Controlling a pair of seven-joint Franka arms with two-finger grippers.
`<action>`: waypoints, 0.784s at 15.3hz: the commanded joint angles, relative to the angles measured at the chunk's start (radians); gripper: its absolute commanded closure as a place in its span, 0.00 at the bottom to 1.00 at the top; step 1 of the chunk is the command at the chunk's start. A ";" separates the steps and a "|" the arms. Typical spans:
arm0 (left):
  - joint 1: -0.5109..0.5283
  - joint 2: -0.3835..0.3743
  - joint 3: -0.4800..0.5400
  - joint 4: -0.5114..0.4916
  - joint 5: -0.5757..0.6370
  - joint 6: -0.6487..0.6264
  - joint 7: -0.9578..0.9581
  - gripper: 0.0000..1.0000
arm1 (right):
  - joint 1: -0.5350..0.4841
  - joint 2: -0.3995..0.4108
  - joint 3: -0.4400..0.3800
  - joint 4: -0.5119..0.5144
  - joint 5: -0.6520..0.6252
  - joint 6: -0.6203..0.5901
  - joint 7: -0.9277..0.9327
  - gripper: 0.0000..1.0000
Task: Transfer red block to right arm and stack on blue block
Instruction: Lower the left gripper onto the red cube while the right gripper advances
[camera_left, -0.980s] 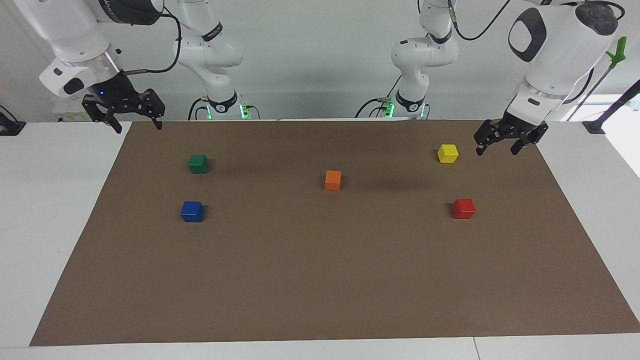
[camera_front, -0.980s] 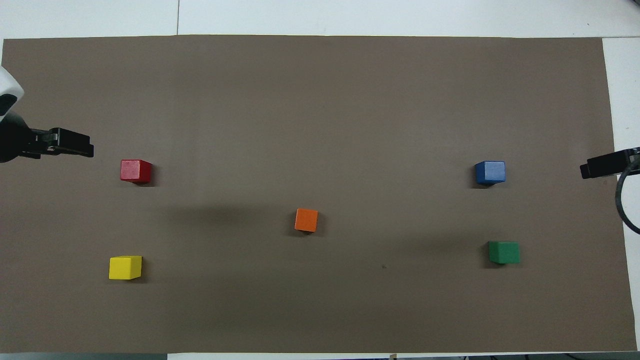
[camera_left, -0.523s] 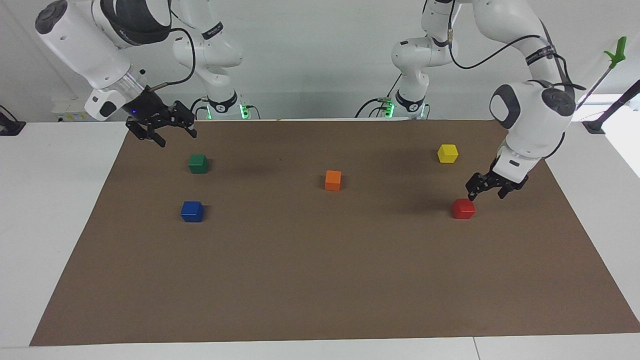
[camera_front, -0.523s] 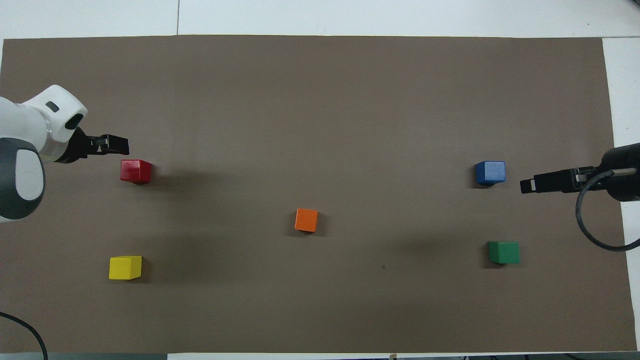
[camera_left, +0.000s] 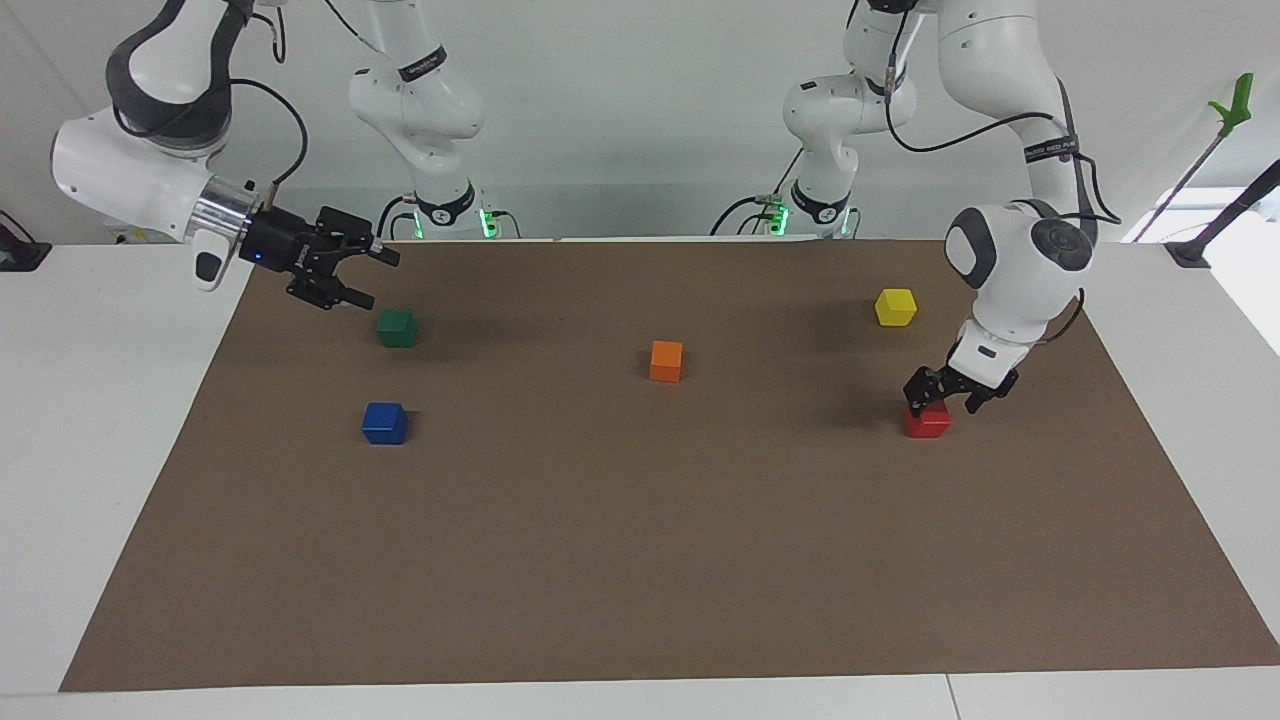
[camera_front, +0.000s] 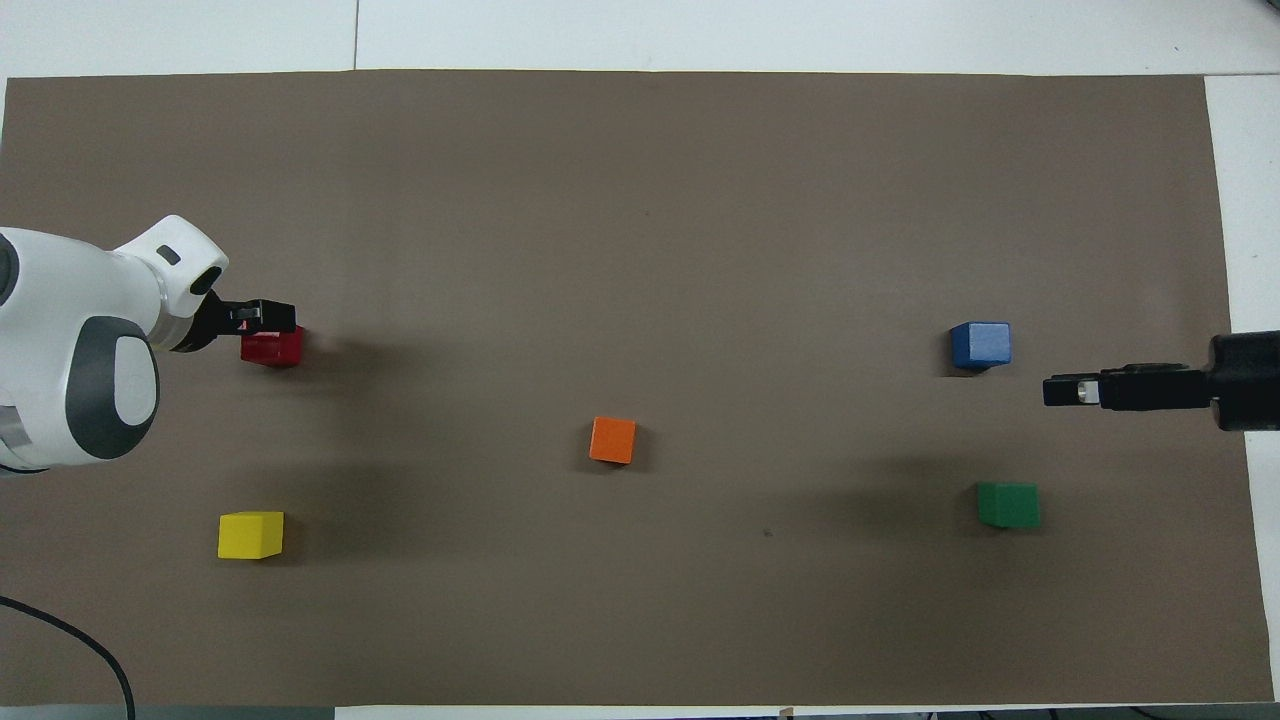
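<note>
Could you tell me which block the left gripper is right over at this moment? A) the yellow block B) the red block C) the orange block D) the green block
B: in the facing view the left gripper sits just over the red block, at the left arm's end of the mat, well clear of the other blocks.

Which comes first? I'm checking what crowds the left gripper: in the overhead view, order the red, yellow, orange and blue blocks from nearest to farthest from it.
From the left gripper:
1. Red block, right under its fingertips.
2. Yellow block, same end of the table, nearer the robots.
3. Orange block, mid-table.
4. Blue block, toward the right arm's end.
</note>
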 joint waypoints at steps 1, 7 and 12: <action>0.001 0.039 0.000 -0.012 0.011 0.048 0.004 0.00 | -0.005 0.021 0.011 -0.033 0.162 -0.075 -0.018 0.00; -0.002 0.059 0.000 -0.009 0.010 0.032 0.003 1.00 | 0.012 0.055 0.016 -0.136 0.385 -0.268 -0.009 0.00; -0.015 0.001 -0.004 0.050 0.005 -0.154 -0.047 1.00 | 0.079 0.202 0.017 -0.151 0.592 -0.500 -0.017 0.00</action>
